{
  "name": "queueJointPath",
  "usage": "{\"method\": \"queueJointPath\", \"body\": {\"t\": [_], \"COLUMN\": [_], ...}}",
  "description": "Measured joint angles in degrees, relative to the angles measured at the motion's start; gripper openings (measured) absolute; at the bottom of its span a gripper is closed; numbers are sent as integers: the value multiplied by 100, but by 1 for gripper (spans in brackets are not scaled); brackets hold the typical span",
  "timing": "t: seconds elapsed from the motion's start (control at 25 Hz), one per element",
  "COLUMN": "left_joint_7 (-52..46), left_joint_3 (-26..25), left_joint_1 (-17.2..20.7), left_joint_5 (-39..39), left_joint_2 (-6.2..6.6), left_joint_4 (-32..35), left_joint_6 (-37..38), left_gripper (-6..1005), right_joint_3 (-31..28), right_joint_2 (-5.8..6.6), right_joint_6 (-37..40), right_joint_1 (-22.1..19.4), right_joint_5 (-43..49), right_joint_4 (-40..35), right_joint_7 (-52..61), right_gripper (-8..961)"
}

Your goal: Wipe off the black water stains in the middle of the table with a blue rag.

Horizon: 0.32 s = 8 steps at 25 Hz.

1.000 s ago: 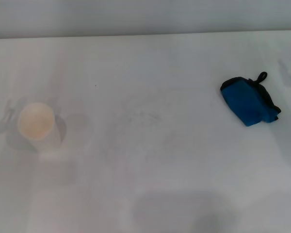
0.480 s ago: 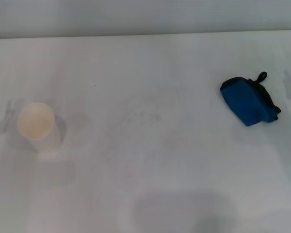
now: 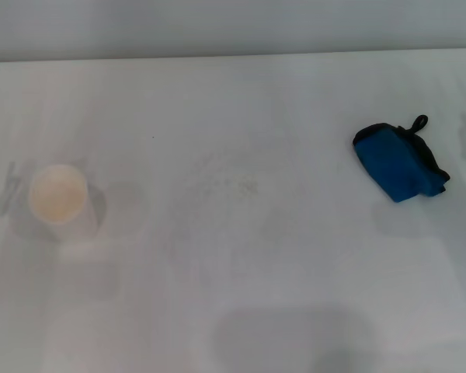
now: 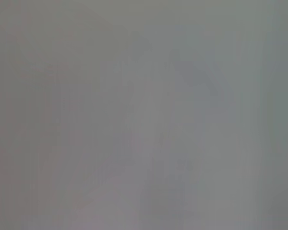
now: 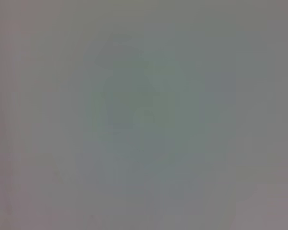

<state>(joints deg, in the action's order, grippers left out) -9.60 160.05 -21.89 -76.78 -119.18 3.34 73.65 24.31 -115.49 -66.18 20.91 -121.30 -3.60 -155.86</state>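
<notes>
The blue rag (image 3: 398,162) lies bunched on the right side of the white table (image 3: 233,295) in the head view, its black loop pointing toward the far edge. No black water stains show; the middle of the table carries only a faint greyish smudge (image 3: 245,186). Neither gripper appears in the head view. Both wrist views show only a plain grey surface, with no fingers and no object.
A white paper cup (image 3: 59,200) stands upright on the left side of the table. The table's far edge (image 3: 233,56) runs along the top of the head view. Soft shadows fall at the left and right edges and near the front.
A small dark part at the head view's right edge one second ago is gone. The shadow near that edge has drifted outward. Rag and cup have not moved.
</notes>
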Motion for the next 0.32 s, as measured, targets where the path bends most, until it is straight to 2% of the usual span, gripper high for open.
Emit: {"method": "queueJointPath", "body": {"t": [0.32], "left_joint_7": [44], "left_joint_3": [0], "left_joint_1": [-38], "left_joint_5": [-4], "left_joint_2": [7], "left_joint_4": [-11], "left_joint_6": [-45], "left_gripper": [880], "right_joint_3": [-7], "right_joint_2": [0], "right_joint_6": [15], "right_joint_1": [-3], "right_joint_5": [6], "right_joint_4": [49], "right_joint_7": [-40], "right_gripper": [368]}}
